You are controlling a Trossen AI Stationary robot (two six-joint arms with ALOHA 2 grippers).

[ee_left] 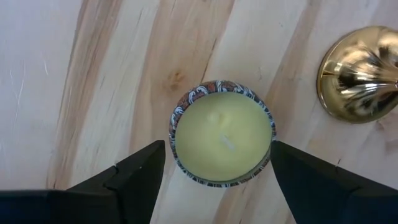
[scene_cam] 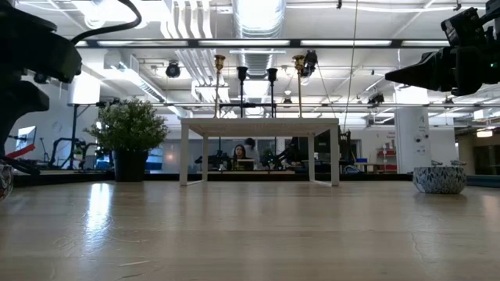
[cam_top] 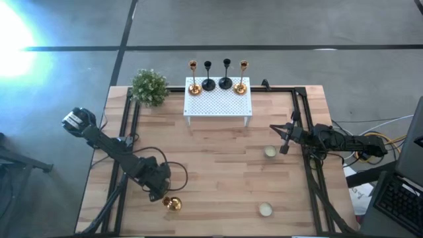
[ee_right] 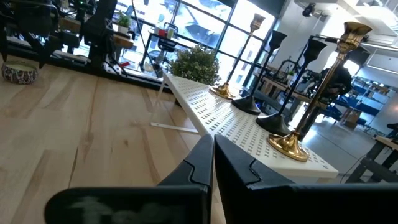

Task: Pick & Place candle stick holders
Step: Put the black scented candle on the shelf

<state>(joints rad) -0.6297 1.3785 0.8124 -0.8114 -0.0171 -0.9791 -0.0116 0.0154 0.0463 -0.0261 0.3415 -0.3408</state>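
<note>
Four candle stick holders stand by their round bases on the white rack (cam_top: pixel 218 104) at the far edge: gold (cam_top: pixel 193 86), black (cam_top: pixel 209 82), black (cam_top: pixel 226 80), gold (cam_top: pixel 240 84). A fifth, gold holder (cam_top: pixel 172 203) is on the table near the front left, and its flared base (ee_left: pixel 357 74) shows in the left wrist view. Beside it my left gripper (ee_left: pixel 217 171) points down, open. Its fingers stand on either side of a small candle in a patterned tin (ee_left: pixel 222 132). My right gripper (ee_right: pixel 212 155) waits shut at the right side (cam_top: pixel 285 142).
A potted plant (cam_top: pixel 149 86) stands left of the rack. Two more small candles sit on the table (cam_top: pixel 269 151) (cam_top: pixel 265 209). Black frame rails (cam_top: pixel 305 125) run along the table's left and right sides. Bare wood (cam_top: pixel 218 165) lies between the arms.
</note>
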